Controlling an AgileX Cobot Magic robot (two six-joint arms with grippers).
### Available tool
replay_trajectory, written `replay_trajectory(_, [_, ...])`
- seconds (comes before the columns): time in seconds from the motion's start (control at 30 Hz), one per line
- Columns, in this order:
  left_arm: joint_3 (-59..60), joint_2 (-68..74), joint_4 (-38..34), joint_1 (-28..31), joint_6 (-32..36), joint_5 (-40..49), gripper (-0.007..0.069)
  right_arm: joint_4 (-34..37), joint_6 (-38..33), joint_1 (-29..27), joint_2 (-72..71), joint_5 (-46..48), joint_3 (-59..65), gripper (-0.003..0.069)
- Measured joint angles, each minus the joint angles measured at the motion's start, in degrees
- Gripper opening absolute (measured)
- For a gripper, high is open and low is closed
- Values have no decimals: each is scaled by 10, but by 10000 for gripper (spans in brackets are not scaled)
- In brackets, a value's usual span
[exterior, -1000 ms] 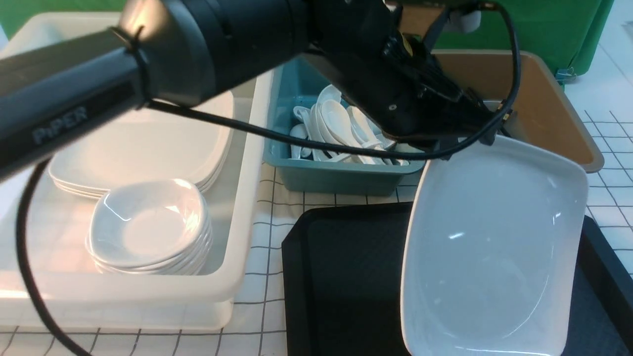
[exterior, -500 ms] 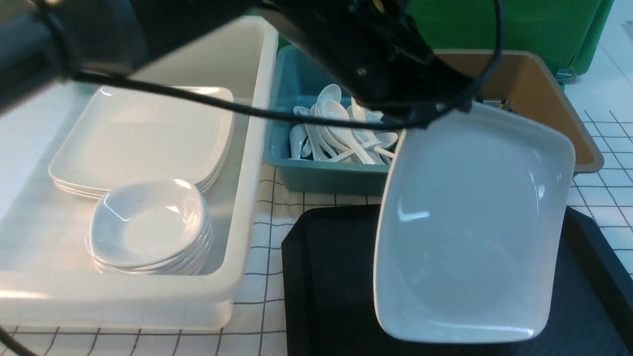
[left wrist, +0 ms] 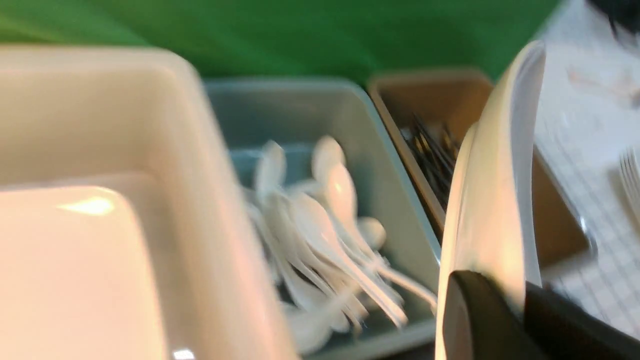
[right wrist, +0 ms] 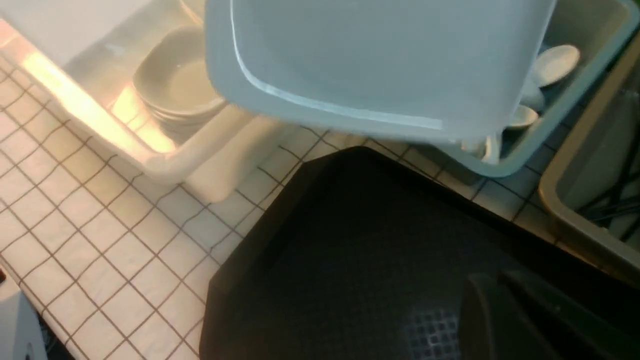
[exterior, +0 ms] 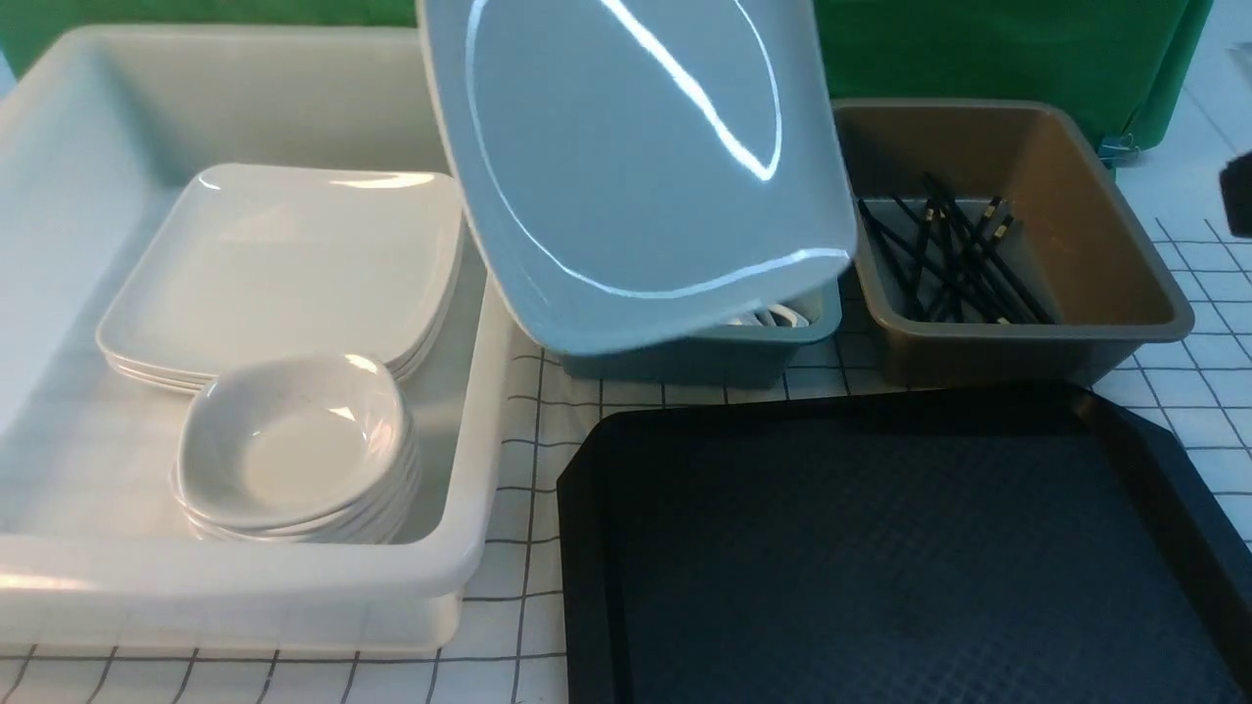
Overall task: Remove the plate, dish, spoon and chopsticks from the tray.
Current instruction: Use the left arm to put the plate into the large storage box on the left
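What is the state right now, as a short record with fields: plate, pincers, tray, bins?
plate: lifted, tilted, above the teal bin
left pincer: shut on the plate's edge
right pincer: shut, above the tray
tray: no tableware on the visible part
white bin: stacked plates, bowls
teal bin: spoons
brown bin: chopsticks

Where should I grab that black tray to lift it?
Likely the tray's low raised rim on its right edge, approached from the right. It lies flat, so only the rim offers a pinch, and the white bin, teal bin and brown bin crowd its left and far sides.
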Motion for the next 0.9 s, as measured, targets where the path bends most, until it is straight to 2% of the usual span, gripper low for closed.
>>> replay_trajectory(0.13, [0, -10, -51, 107, 22, 13, 28, -4, 3, 70, 56, -16, -53, 8])
replay_trajectory(0.3, [30, -10, -110, 231, 39, 5, 28, -65, 35, 171, 139, -52, -128, 8])
replay_trajectory(0.33, [32, -10, -112, 231, 39, 2, 28, -65, 37, 175, 142, -52, -131, 8])
replay_trajectory(0.43, [81, -10, -142, 284, 47, -43, 28, -92, 49, 217, 196, -56, -173, 8])
replay_trajectory(0.57, [171, -10, -153, 312, 58, -121, 28, -101, 69, 249, 257, -58, -225, 8])
replay_trajectory(0.7, [268, -6, -172, 315, 64, -222, 29, -113, 86, 260, 303, -57, -266, 8])
replay_trajectory(0.73, [268, -5, -174, 315, 64, -222, 29, -114, 88, 260, 305, -57, -268, 8])
replay_trajectory(0.8, [323, 10, -222, 315, 79, -274, 29, -117, 96, 261, 328, -57, -291, 8])
replay_trajectory(0.87, [341, 18, -254, 315, 94, -286, 29, -117, 98, 261, 336, -56, -301, 8])
replay_trajectory(0.9, [361, 36, -304, 315, 135, -291, 29, -117, 105, 261, 342, -56, -311, 8])
